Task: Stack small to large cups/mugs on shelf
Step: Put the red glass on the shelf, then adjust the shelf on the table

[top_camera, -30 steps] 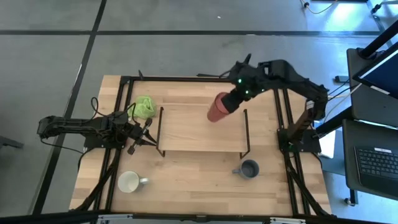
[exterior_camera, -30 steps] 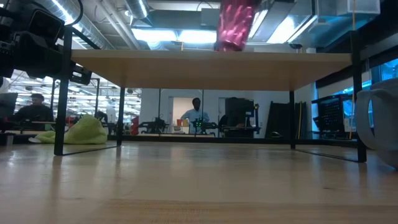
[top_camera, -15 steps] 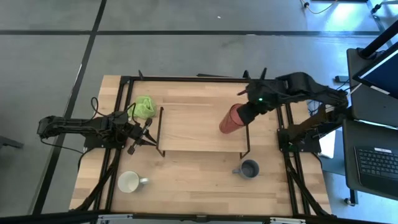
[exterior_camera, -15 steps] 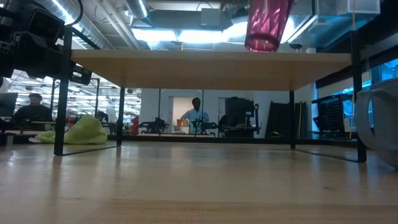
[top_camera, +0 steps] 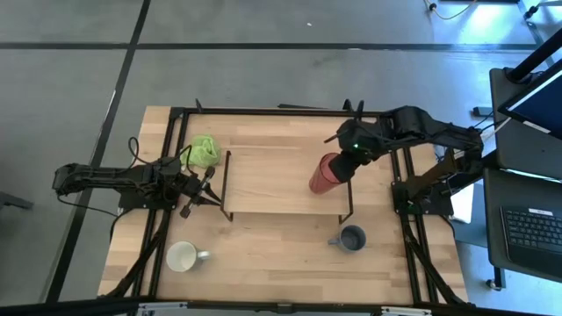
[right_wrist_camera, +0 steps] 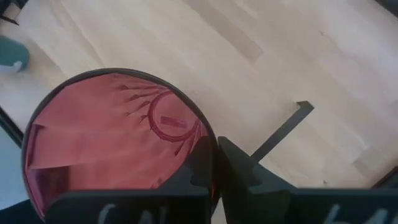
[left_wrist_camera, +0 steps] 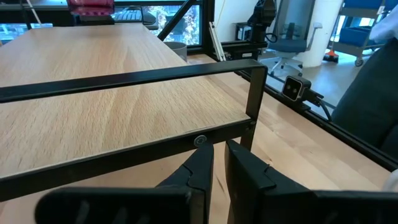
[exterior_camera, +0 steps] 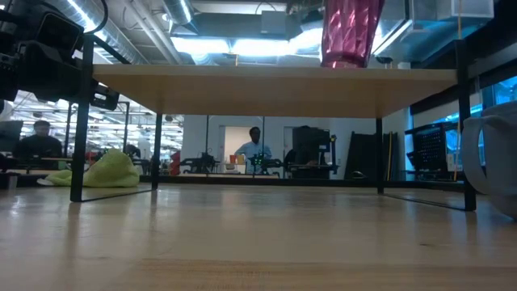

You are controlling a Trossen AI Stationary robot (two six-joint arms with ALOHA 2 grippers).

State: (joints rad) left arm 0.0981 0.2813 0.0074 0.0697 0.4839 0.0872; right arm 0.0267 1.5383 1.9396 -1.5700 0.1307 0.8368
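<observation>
Three cups are in sight, one of each kind. The red tumbler (top_camera: 326,173) is pinched at its rim by the right end effector (top_camera: 344,158), one finger inside the mouth and one outside. It is over the right end of the shelf (top_camera: 263,180), close to the right wire legs. In the low view its base (exterior_camera: 347,36) is at or just above the board; whether it touches cannot be told. Its long axis is close to upright, the mouth up toward the wrist camera (right_wrist_camera: 118,143).

The white mug (top_camera: 183,256) stands on the tabletop (top_camera: 263,250) at the near left, handle pointing right. The grey-blue mug (top_camera: 352,238) stands at the near right, just in front of the shelf's right legs, handle pointing left.

One green cloth lump (top_camera: 205,150) lies at the far left, beside the shelf.

The left end effector (top_camera: 204,195) rests low at the shelf's left end, fingers (left_wrist_camera: 199,174) narrowly parted, holding nothing.
</observation>
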